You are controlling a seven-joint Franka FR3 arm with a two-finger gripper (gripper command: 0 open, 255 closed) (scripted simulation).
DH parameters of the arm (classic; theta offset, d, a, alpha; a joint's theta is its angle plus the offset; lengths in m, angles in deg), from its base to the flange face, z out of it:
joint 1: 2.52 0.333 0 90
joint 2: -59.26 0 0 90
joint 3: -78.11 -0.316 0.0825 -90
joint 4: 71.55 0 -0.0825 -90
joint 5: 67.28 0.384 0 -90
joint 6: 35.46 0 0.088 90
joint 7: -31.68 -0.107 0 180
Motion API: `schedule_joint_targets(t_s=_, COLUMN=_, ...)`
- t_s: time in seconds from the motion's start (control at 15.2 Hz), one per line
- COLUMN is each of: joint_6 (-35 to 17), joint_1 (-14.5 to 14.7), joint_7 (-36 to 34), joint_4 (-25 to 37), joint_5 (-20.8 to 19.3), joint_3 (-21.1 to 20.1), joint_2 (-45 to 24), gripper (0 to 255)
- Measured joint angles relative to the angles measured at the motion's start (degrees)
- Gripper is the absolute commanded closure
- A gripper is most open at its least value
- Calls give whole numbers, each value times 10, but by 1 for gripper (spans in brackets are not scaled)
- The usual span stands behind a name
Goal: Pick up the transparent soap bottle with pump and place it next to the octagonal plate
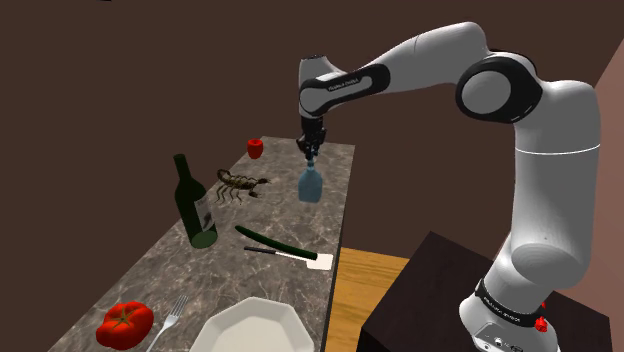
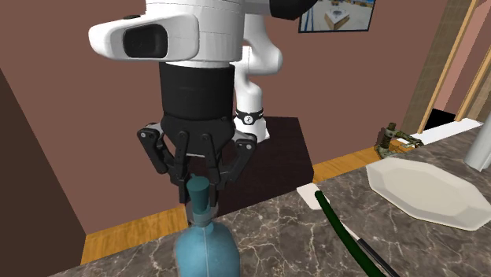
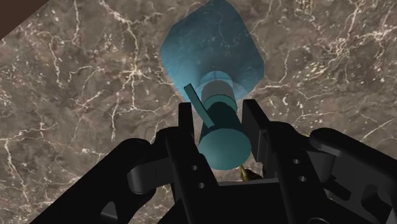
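A translucent blue soap bottle (image 1: 311, 186) stands upright on the marble counter (image 1: 170, 260), near its far end by the right edge in the shoulder view. My gripper (image 1: 311, 152) comes straight down on it and is shut on its pump top. In the second exterior view the gripper (image 2: 203, 186) clasps the bottle's neck above the round body (image 2: 206, 250). The wrist view has both fingers (image 3: 186, 127) pressed against the pump head (image 3: 221, 137), with the bottle's body (image 3: 213, 48) beyond. The white octagonal plate (image 1: 255, 325) lies at the counter's near end; it is also in the second exterior view (image 2: 429, 189).
Between bottle and plate lie a green cucumber (image 1: 275, 243) and a spatula (image 1: 292, 256). A dark wine bottle (image 1: 195, 205), a scorpion figure (image 1: 240, 185) and a red pepper (image 1: 256, 148) stand further left. A tomato (image 1: 125, 323) and fork (image 1: 172, 318) flank the plate.
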Motion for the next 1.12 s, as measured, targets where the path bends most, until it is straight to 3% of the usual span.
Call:
schedule_joint_targets(t_s=0.86, joint_6=94, joint_1=1, joint_7=7, joint_4=84, joint_5=3, joint_3=-1, joint_2=11, gripper=255)
schedule_joint_targets(t_s=1.12, joint_6=97, joint_1=28, joint_7=-32, joint_4=72, joint_5=-3, joint_3=-13, joint_2=22, gripper=255)
